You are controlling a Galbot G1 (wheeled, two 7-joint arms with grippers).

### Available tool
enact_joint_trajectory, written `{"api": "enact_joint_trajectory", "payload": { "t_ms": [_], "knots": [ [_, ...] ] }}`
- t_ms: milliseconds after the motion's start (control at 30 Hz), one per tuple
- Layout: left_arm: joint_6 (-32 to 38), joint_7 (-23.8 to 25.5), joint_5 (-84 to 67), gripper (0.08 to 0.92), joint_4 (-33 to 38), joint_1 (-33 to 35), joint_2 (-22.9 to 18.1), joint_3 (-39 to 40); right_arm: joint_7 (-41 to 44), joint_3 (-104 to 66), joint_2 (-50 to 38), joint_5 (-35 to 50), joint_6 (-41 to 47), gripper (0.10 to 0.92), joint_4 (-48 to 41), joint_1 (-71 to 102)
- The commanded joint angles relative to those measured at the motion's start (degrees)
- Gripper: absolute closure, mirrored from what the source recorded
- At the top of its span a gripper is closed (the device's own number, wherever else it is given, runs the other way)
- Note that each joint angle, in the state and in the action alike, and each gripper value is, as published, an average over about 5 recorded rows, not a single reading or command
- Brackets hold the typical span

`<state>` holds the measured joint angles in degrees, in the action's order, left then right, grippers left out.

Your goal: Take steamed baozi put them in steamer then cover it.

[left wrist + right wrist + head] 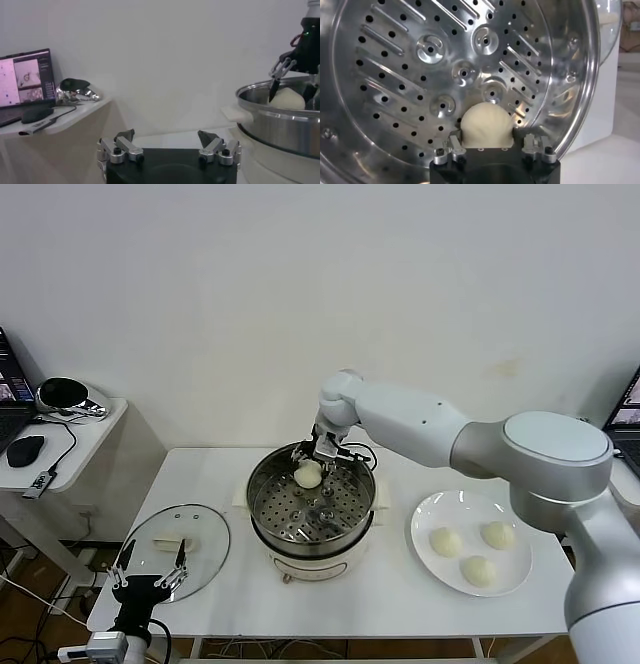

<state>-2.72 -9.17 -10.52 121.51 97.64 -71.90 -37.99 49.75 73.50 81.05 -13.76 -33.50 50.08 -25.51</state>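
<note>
My right gripper is opening around a cream-white baozi and has let go of it in the far side of the steamer, below its rim. In the right wrist view the baozi sits between the fingers on the perforated tray. Three more baozi lie on a white plate to the right. The glass cover lies flat on the table at the front left. My left gripper is open and empty, parked just in front of the cover.
A side table at the far left holds a mouse, a laptop and a headset. In the left wrist view the steamer's wall stands to one side of the left gripper. A white wall is behind the table.
</note>
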Motion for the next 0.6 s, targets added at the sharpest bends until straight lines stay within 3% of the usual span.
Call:
{"api": "enact_joint_trajectory", "payload": {
  "t_ms": [33, 167, 600],
  "knots": [
    [-0.1, -0.1, -0.1, 0.177, 0.3, 0.1, 0.0, -0.3, 6.1, 2.1, -4.1, 14.0, 7.6, 0.225, 8.7, -7.4],
    [-0.2, 0.0, -0.1, 0.177, 0.9, 0.3, -0.1, -0.3, 10.7, 4.7, -10.0, 24.6, 19.9, 0.204, 18.0, -14.4],
    [-0.3, -0.1, -0.2, 0.177, 3.3, 0.6, 0.6, -0.3, 12.0, 12.3, -35.9, 39.0, 56.6, 0.203, 41.5, -27.3]
  ]
}}
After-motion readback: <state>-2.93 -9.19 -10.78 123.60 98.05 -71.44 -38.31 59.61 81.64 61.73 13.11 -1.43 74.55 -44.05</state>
